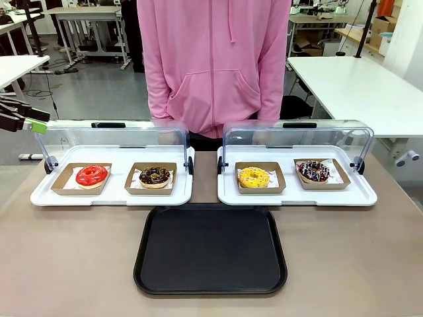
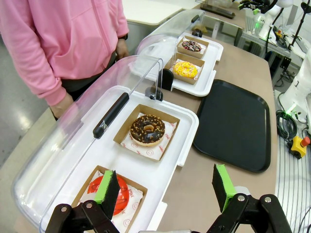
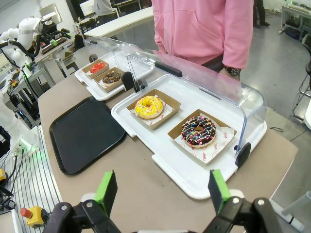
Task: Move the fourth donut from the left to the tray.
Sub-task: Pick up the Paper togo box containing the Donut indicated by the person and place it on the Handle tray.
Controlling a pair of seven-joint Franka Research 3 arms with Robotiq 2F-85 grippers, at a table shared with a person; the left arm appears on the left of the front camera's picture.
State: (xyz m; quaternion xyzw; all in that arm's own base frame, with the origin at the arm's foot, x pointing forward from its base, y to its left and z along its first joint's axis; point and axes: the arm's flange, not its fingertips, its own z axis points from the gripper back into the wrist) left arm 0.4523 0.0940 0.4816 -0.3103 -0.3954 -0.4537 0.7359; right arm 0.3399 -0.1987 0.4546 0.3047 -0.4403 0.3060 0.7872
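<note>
I count four donuts, two open-lidded white trays, one flat black plastic tray near me; dark-iced sprinkled ring donut far right, its near side open; left pincer, right pincer spread

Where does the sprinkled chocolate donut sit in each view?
Front view: sprinkled donut at far right.
Left wrist view: sprinkled donut near the top, right of centre.
Right wrist view: sprinkled donut centre-right.
Shared landmark: black tray.
</note>
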